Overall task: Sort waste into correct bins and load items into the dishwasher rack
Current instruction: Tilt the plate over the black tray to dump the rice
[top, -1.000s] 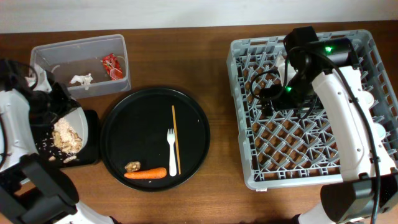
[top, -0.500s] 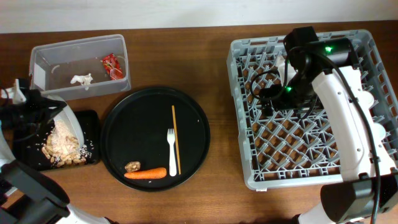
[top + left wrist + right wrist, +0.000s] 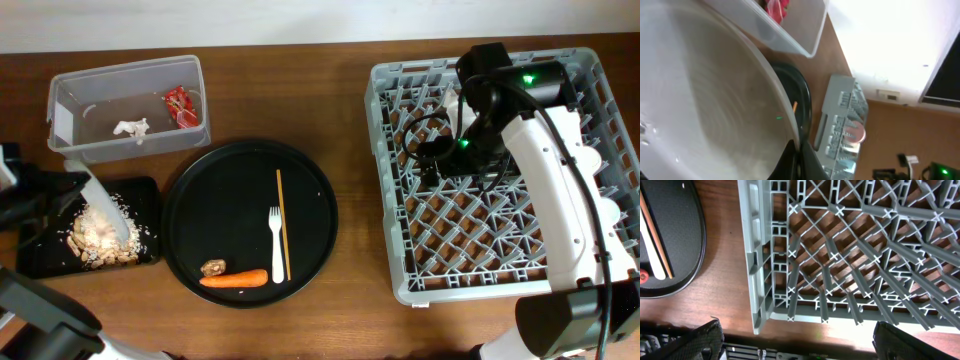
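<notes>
Plate tipped over the black bin, left arm low at the surface's edge.
The round white plate (image 3: 95,190) stands steeply tilted over the shallow black tray (image 3: 148,200), where pale rice-like crumbs (image 3: 100,238) lie heaped. The left fingers (image 3: 790,162) are clamped on its rim, that arm reaching in from the far left. Just behind sits the clear tub (image 3: 70,90), holding a red wrapper (image 3: 180,105) and a paper scrap (image 3: 128,128). The right arm arches over the dishwasher rack (image 3: 384,210), its right fingers (image 3: 705,340) spread wide, holding nothing.
</notes>
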{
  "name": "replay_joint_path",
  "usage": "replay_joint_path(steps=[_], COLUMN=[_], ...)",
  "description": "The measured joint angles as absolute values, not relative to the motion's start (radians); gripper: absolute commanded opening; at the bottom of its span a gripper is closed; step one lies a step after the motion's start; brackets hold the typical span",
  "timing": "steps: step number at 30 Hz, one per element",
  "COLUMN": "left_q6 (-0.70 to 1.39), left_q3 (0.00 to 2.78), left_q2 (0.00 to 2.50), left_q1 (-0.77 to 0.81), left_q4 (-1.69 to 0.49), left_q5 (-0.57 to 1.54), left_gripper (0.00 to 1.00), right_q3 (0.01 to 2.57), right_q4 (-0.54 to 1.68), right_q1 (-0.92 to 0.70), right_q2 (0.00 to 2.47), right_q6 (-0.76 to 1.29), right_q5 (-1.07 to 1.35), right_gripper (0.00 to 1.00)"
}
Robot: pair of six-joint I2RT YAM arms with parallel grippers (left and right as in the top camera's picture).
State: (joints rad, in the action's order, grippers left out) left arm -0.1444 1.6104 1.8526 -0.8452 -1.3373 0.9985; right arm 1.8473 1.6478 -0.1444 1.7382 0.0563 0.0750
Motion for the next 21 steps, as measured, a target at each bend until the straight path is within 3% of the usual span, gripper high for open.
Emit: replay_joint_path(steps=[10, 21], left_q6=[-0.199, -0.328], left_q3=[1.610, 1.606], left_q2=[1.852, 1.850], left_q1=[-0.859, -0.862], left_q4=[-1.320, -1.399], left_q5=[1.034, 1.236], left_gripper=[0.00, 0.00], right_q3=[1.847, 1.847], right_q4=[1.654, 1.658], right_q1=[-0.144, -0.144], right_q2=[1.738, 1.738], right_q6=[0.056, 0.056], right_q5=[0.075, 0.075], right_gripper=[0.99, 0.99])
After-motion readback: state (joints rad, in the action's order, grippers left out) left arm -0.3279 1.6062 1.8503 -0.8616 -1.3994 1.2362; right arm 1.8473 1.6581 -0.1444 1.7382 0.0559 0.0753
